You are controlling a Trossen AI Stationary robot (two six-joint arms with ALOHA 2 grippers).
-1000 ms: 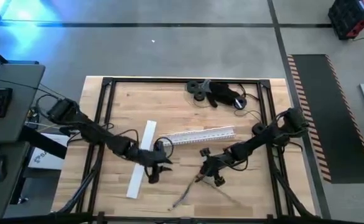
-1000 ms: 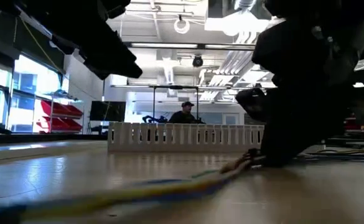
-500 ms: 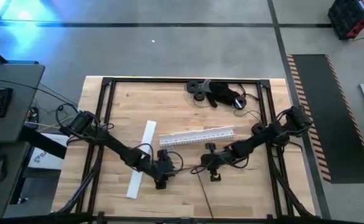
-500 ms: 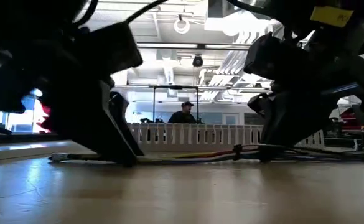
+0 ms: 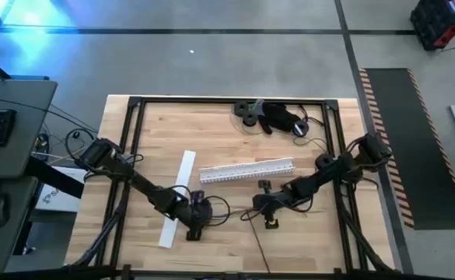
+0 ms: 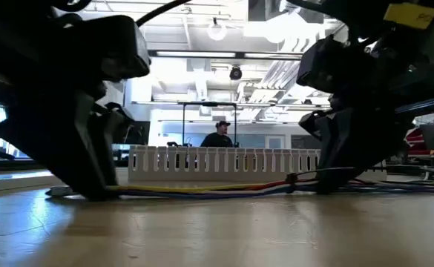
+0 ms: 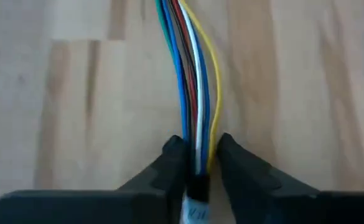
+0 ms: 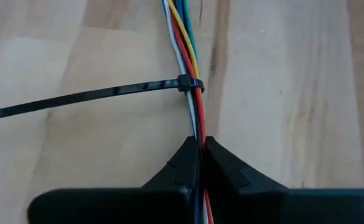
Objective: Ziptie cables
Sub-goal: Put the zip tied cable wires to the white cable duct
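A pale wooden surface (image 5: 227, 132) sits inside a black frame, with a person seated far back in the room (image 6: 218, 136). On it lie a white toothed rail (image 5: 246, 170), a flat white strip (image 5: 177, 197) and dark parts at the far edge (image 5: 274, 117). The cables (image 6: 202, 188) stretch between both arms. The left end effector (image 7: 198, 163) and right end effector (image 8: 200, 163) each pinch the bundle. A black zip tie (image 8: 107, 93) circles it near the right one.

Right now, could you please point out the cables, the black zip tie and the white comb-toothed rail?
cables (image 7: 191, 74): left wrist view, mid-bundle.
black zip tie (image 8: 190, 84): right wrist view, its head.
white comb-toothed rail (image 5: 246, 169): high view, mid-length.
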